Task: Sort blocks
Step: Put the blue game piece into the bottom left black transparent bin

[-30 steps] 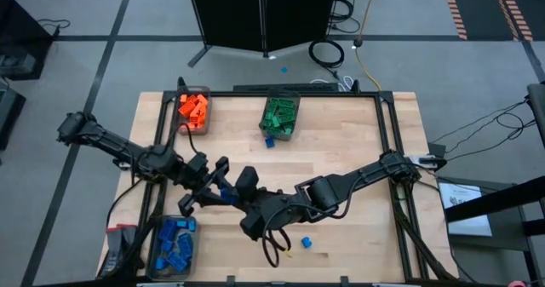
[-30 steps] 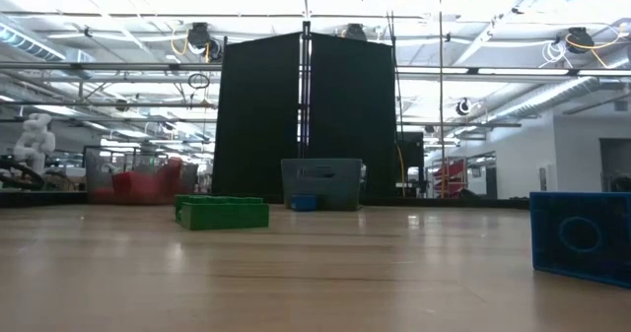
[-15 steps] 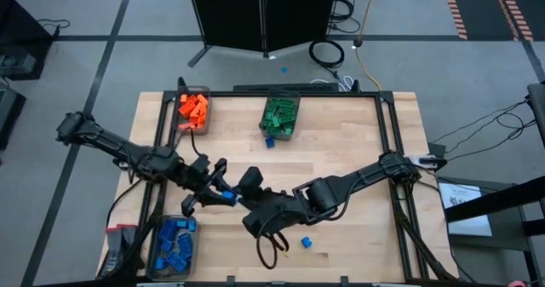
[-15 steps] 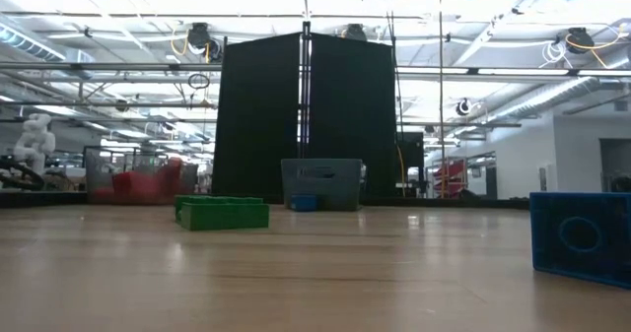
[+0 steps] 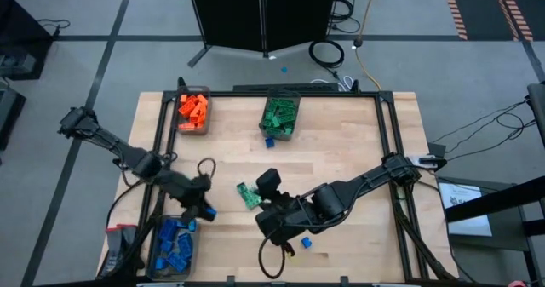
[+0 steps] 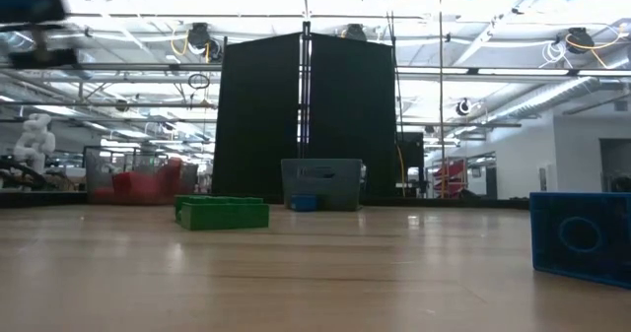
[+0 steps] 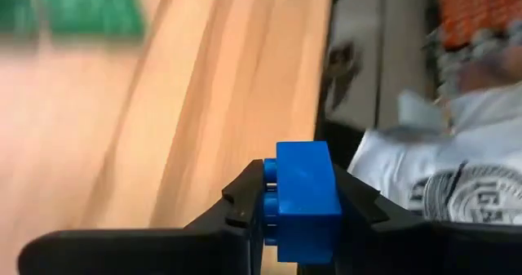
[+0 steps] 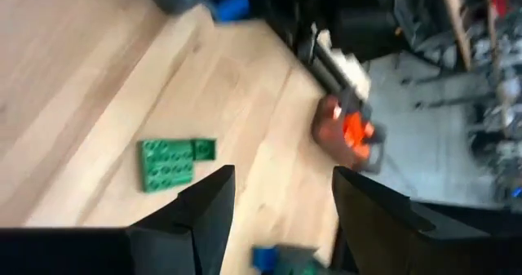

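The left gripper (image 7: 298,214) is closed tight on a blue block (image 7: 306,200). It hangs over the desk (image 5: 341,151) near the front left corner, just above the bin of blue blocks (image 5: 174,243) that sits in that corner. In the high view the blue block (image 5: 209,212) shows as a small blue spot at the tip of the left gripper (image 5: 207,210).

The right gripper (image 8: 273,206) is open and holds nothing. It is over the middle of the desk. A green block (image 5: 248,195) lies flat on the wood just beside the right gripper (image 5: 266,185). In the right wrist view the green block (image 8: 175,162) is ahead of the open fingers (image 8: 204,201).

One more loose blue block (image 5: 305,243) lies near the front edge, close to the right arm. Another small blue block (image 5: 268,141) lies by the bin of green blocks (image 5: 280,115) at the back edge. The bin of orange blocks (image 5: 193,110) sits at the back left corner. In the low view a green block (image 6: 222,213) rests on the wood and a big blue block (image 6: 580,237) sits at the right side.
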Controlling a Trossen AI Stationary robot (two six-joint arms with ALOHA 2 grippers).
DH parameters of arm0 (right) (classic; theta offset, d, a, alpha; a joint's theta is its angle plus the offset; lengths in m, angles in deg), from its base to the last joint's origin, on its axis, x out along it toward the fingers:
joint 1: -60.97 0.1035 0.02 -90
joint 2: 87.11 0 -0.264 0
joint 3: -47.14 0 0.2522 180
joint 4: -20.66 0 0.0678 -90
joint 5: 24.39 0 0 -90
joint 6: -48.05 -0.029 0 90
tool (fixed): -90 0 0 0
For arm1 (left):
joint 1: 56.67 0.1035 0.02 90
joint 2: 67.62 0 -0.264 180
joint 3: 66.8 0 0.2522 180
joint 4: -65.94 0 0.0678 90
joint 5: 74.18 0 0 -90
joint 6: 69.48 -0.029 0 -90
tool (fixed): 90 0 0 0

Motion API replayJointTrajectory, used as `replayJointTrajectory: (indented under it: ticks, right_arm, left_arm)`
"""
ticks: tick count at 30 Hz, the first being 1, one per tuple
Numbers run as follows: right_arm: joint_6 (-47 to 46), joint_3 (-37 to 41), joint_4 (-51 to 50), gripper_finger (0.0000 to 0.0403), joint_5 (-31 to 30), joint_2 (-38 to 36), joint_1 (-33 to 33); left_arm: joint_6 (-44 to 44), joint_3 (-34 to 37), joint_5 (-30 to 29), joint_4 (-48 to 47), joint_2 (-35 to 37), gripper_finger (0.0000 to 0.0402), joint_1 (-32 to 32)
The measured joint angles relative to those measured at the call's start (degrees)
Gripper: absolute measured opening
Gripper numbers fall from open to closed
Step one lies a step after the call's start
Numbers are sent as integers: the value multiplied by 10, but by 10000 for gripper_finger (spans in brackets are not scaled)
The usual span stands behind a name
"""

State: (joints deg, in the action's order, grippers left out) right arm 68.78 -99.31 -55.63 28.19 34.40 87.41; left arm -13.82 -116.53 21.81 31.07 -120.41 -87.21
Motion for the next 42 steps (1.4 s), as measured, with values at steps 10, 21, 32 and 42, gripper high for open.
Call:
replayJointTrajectory:
  ticks: [10, 21, 32, 42]
  right_arm:
    - [-75, 0, -37, 200, 2, 0, -5]
    - [-123, 0, -42, 201, 89, 6, -53]
    - [-152, 92, -32, 207, 222, 13, -183]
    - [-104, 228, 82, 239, 269, 13, -275]
  left_arm:
    - [183, 0, -47, -74, 0, 85, -177]
    - [280, 0, -30, -187, -34, 96, -292]
    - [198, 0, -26, -88, -109, 142, -349]
    - [170, 0, -25, -68, -138, 220, -356]
